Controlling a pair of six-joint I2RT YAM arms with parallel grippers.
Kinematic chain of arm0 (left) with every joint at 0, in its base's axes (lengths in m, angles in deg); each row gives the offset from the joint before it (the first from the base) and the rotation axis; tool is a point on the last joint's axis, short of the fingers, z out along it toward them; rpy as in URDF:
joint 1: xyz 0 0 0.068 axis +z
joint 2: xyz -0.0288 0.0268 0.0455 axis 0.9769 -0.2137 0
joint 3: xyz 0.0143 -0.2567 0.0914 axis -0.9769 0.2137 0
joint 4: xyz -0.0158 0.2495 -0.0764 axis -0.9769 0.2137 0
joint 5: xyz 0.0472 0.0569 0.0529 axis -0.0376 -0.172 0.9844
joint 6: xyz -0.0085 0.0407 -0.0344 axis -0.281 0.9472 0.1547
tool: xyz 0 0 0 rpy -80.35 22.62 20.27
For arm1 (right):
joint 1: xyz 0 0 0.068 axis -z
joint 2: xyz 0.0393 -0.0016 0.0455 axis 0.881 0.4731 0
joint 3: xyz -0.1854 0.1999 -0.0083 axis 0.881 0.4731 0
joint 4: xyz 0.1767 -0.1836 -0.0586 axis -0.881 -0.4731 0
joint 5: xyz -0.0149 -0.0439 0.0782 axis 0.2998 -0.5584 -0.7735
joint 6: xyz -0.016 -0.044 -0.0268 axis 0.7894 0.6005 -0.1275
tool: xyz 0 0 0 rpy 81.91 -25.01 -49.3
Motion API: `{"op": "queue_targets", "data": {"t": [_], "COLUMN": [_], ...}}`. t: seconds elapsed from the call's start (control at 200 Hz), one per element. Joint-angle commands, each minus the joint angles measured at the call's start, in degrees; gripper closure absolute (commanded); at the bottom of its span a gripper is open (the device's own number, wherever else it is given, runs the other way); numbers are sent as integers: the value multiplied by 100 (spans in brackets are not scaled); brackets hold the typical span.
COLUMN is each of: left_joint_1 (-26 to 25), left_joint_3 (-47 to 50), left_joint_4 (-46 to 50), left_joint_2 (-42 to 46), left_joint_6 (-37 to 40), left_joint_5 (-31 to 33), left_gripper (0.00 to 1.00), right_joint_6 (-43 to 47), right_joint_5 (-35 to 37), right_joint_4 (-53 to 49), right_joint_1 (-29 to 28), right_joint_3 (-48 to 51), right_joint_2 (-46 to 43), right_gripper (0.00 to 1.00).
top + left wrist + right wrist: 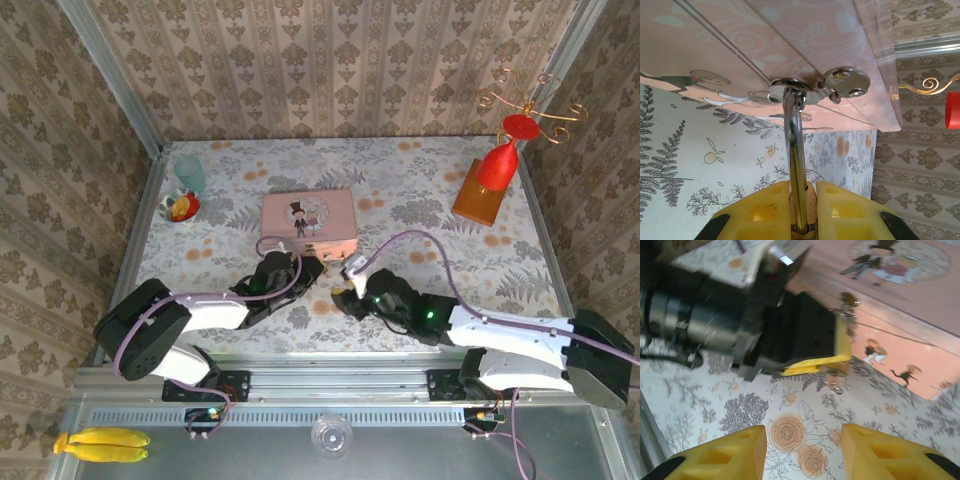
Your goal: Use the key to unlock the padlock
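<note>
In the left wrist view my left gripper (pixel 803 191) is shut on the brass padlock (pixel 813 202). The padlock's silver shackle (pixel 794 135) runs up through the metal hasp (pixel 790 91) on the front of the pink picture tin (pixel 790 35). From above, the left gripper (pixel 310 266) sits against the tin's (pixel 308 222) front edge. My right gripper (pixel 346 298) hovers just to the right of it. In the right wrist view the right gripper (pixel 802 436) is open over bare cloth, short of the padlock (pixel 841 368). A small blurred metal piece (pixel 835 386) hangs under the padlock; I cannot tell if it is the key.
A red cone on an orange block (pixel 492 180) with a wire stand is at the back right. A glass (pixel 188 172) and a small fruit bowl (pixel 181 206) sit back left. Patterned walls close three sides. A banana (pixel 100 445) lies below the table's front rail.
</note>
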Motion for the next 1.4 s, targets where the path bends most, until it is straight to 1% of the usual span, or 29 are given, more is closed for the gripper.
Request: {"op": "queue_targets", "data": {"t": [0.0, 0.115, 0.305, 0.515, 0.825, 1.085, 1.2, 1.39], "left_joint_1": [-101, -196, -249, -231, -160, -177, -195, -221], "left_joint_3": [17, 34, 258, 325, 426, 336, 307, 270], "left_joint_4": [-336, -201, -176, -98, -273, -252, -261, -360], "left_joint_2": [383, 547, 837, 994, 977, 947, 916, 881], "left_joint_6": [181, 188, 142, 159, 73, 135, 128, 128], "left_joint_5": [126, 179, 311, 277, 221, 197, 206, 128], "left_gripper": [100, 100, 100, 100, 100, 100, 100, 100], "right_joint_6": [1318, 1593, 2126, 2316, 2302, 2279, 2263, 2093], "right_joint_5": [503, 504, 775, 983, 1208, 1182, 1160, 1126], "right_joint_4": [671, 1116, 1738, 2118, 2297, 2426, 2447, 2539], "right_joint_1": [-149, -158, -150, -152, -141, -145, -115, -10], "right_joint_3": [-134, -126, -176, -296, -285, -217, -197, -113], "right_joint_2": [412, 871, 1577, 2075, 2257, 2288, 2268, 2270], "right_gripper": [54, 54, 54, 57, 69, 74, 79, 83]}}
